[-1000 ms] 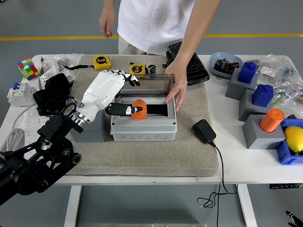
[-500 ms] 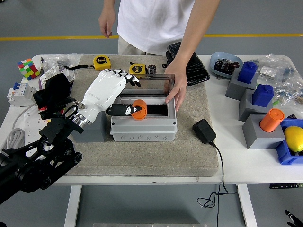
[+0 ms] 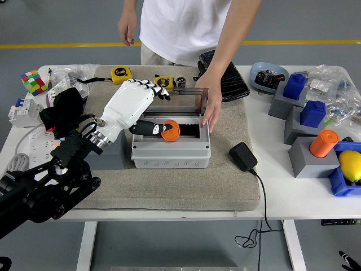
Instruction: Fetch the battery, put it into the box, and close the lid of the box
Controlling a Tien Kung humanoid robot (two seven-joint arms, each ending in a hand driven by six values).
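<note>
Tabletop box (image 3: 171, 151), battery (image 3: 170, 130) at its opening.

Left arm extended from the near left corner toward the table's middle, white left hand (image 3: 131, 104) held palm down, thumb and fingertips apart, person's hand (image 3: 211, 101) laid flat at the far side, fingers extended downward
</note>
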